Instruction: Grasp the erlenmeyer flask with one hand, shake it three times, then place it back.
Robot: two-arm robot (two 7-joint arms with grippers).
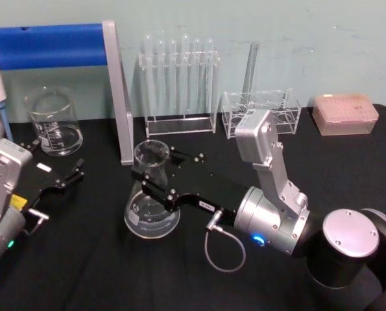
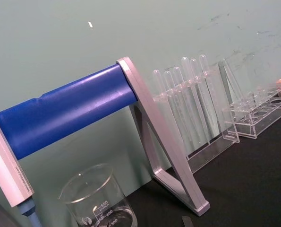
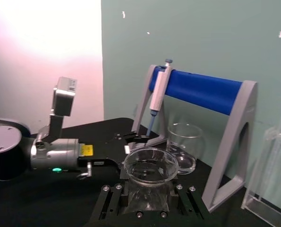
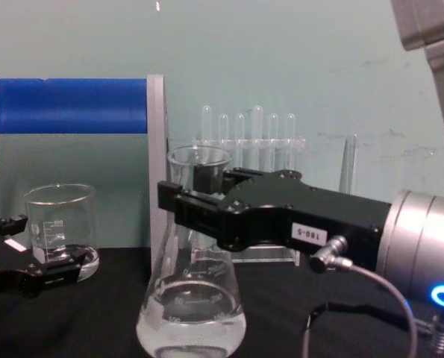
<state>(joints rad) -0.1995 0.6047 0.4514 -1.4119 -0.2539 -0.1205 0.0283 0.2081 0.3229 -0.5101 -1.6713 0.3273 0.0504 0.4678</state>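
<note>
Step in hand: the shaking, after the grasp. The erlenmeyer flask [image 1: 152, 217] is held up near the middle of the desk [image 1: 82, 272], just in front of the grey end post of the pipette stand [image 1: 118, 97], with clear liquid in its base. Its base is off the desk. The right claw [image 1: 154, 163] reaches in from the right edge, and its jaws stand on either side of the flask's neck below the lip, judged closed on the glass. The left claw [image 1: 55, 162] lies idle near the left edge, close to the beaker [image 1: 53, 123], jaws apart. Next move, as judged: go on shaking the flask, clear of the stand post, keeping the mouth upright so nothing spills.
</note>
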